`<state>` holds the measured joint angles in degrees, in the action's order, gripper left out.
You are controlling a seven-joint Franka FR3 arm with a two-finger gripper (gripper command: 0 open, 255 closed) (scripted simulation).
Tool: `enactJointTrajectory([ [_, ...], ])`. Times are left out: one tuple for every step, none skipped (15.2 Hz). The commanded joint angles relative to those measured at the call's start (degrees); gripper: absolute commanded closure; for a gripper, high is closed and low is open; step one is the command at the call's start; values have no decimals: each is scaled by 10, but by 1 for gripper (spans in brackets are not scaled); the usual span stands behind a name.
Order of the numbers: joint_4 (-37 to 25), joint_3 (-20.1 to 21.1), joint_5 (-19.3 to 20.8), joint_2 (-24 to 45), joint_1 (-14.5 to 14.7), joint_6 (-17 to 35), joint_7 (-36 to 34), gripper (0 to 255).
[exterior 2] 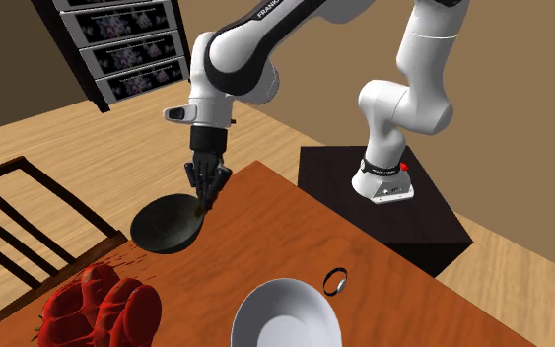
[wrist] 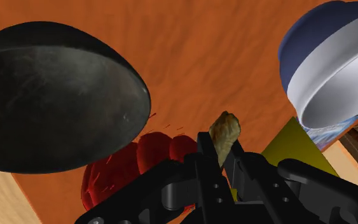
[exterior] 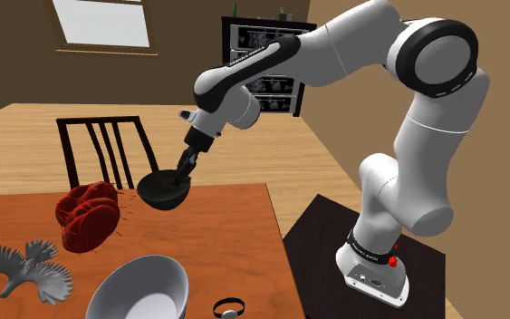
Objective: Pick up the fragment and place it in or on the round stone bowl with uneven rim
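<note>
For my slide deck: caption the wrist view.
Gripper shut on a tan fragment, near the dark round bowl, reddish-brown table beyond.

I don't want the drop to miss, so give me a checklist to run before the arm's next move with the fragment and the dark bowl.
1. Grasp: fragment clasped between the fingers: ok.
2. Aim: gripper over the opening of the dark bowl: not ok; the wrist view shows the fragment beside the rim, above the table.
3. Inside of the dark bowl free: ok.
4. Dark bowl fully on the table: cannot tell; it sits at the edge.
5. Red object and white bowl apart from the dark bowl: ok.
</note>
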<state>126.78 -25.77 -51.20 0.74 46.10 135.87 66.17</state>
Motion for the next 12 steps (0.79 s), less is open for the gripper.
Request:
enactJointTrajectory([
  [-51, -12, -9, 42, -14, -33, 14, 255],
  [-77, -16, -14, 63, -21, -48, 18, 255],
  [-103, -19, -19, 84, -28, -64, 22, 255],
  [-130, -22, -24, 106, -37, -79, 24, 255],
  [-158, -24, -29, 127, -46, -94, 26, 255],
  [-186, -25, -34, 149, -56, -109, 28, 255],
  [-215, -26, -39, 171, -66, -124, 28, 255],
  [-241, -26, -43, 190, -76, -137, 28, 255],
  [-239, -24, -47, 194, -77, -134, 33, 255],
  [-237, -23, -51, 197, -78, -130, 38, 255],
  [-234, -21, -56, 201, -79, -127, 43, 255],
  [-232, -20, -60, 205, -80, -124, 49, 255],
])
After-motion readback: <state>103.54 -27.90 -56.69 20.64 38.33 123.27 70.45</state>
